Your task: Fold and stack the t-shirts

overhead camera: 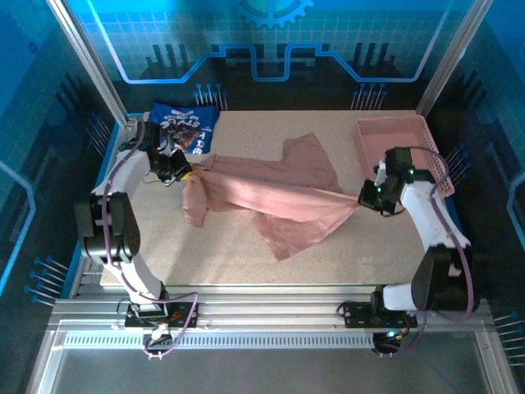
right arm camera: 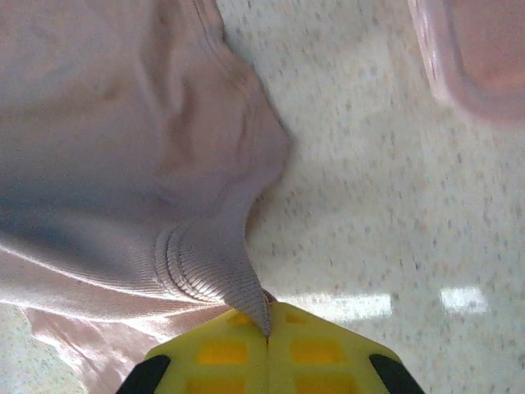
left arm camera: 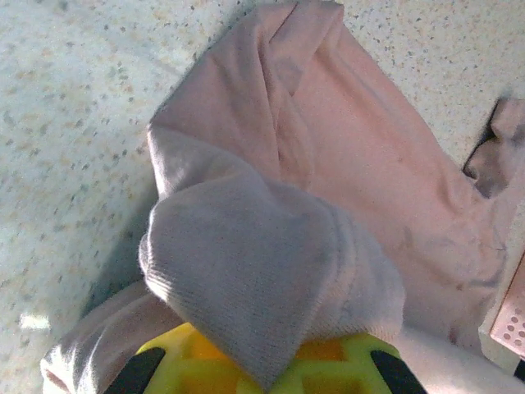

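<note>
Speckled beige tabletop [overhead camera: 238, 246] inside a blue-lit enclosure w/ alu frame. Pink t-shirt [overhead camera: 279, 193] lies mid-table, pulled L-to-R btwn both arms. It's partly bunched, w/ a lower flap spread toward the near edge. L gripper [overhead camera: 187, 172] is closed on a wad of the shirt's left end, cloth draped over its yellow fingers [left arm camera: 336, 365]. R gripper [overhead camera: 362, 199] is pinched tight on a ribbed edge at the shirt's right tip. Navy printed t-shirt [overhead camera: 184, 127] sits folded at far-left corner, just behind L gripper. Pink lattice basket [overhead camera: 402, 139] at far right, apart from the cloth.
</note>
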Robot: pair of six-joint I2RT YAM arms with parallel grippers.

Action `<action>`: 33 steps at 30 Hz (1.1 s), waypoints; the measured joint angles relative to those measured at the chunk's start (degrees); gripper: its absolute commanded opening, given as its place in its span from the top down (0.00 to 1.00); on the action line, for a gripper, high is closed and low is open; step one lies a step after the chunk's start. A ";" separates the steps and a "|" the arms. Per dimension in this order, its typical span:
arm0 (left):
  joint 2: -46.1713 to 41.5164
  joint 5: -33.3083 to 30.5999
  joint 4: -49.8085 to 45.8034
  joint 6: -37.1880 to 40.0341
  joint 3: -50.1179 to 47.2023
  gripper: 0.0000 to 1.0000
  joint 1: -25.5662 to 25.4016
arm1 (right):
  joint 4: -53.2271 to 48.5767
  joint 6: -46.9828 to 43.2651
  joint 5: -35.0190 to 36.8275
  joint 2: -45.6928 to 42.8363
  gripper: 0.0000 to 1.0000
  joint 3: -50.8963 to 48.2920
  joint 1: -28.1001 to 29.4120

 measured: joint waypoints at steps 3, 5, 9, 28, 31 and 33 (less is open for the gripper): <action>5.11 1.09 0.76 -0.07 3.34 0.73 -0.07 | 1.14 -0.81 -1.92 10.78 0.73 9.33 -0.02; 7.48 1.70 1.09 -0.42 5.88 0.54 -0.09 | 2.05 -0.70 -2.93 17.05 0.53 15.34 0.02; 6.97 2.78 2.71 -2.38 8.66 0.30 -0.09 | 2.84 -0.68 -4.00 20.39 0.37 21.18 1.18; -22.53 -0.50 -3.17 -3.74 -23.06 0.32 -8.13 | -1.60 2.67 -3.45 0.55 0.33 -7.37 43.69; -20.17 -2.75 -2.73 -4.09 -24.50 0.33 -9.09 | 0.55 3.30 -1.79 5.95 0.34 -7.37 45.86; -19.21 -4.35 -1.99 -4.20 -24.92 0.33 -9.22 | 1.92 4.33 -0.52 9.62 0.34 -7.37 46.47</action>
